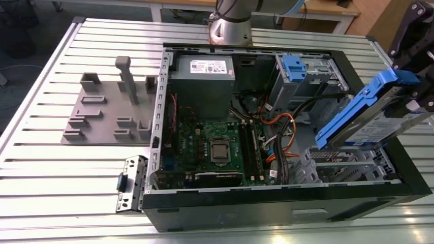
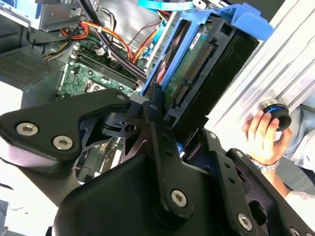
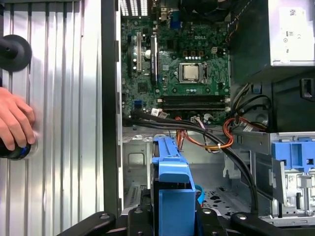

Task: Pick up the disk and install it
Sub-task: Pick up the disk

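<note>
The disk [image 1: 373,119] is flat silver metal with a paper label, edged by a smooth, faintly glossy bright blue plastic frame. The black gripper [image 3: 173,206] clamped on it looks matt, with shiny steel screws. The ribbed silver aluminium table [image 1: 61,173] is brushed and reflective. The grey metal power-supply box [image 1: 203,94] is dull, with a white paper sticker. The grey moulded plastic fixture [image 1: 101,119] is matt.

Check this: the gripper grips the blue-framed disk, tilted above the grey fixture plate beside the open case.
Wrong place. In the exterior view the gripper grips the blue-framed disk tilted above the open case itself, at that view's right; the grey fixture plate lies at the left.
</note>
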`<state>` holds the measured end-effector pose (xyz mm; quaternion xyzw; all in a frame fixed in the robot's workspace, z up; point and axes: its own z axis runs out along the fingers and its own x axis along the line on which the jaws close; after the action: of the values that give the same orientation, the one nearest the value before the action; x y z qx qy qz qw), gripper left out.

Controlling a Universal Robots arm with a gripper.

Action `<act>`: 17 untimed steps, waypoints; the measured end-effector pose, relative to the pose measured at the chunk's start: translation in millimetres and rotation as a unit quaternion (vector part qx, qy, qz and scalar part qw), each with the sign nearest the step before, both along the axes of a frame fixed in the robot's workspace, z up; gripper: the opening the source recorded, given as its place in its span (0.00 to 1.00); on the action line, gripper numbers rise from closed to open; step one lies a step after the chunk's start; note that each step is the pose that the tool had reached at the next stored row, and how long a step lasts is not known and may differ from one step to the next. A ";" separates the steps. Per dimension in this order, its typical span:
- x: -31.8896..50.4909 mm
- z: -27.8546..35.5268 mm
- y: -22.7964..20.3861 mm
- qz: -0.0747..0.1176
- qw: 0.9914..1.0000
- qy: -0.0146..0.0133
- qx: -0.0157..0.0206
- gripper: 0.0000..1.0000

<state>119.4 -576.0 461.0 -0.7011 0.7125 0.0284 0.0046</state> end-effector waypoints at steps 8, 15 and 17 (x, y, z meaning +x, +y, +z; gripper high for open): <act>1.9 -1.4 -11.2 0.000 1.000 0.000 0.000 0.36; 6.3 -2.8 -11.9 0.000 1.000 0.000 0.000 0.36; 7.2 -4.3 -9.9 0.000 1.000 0.000 0.000 0.36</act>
<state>126.6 -585.8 456.7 -0.7011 0.7125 0.0287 0.0048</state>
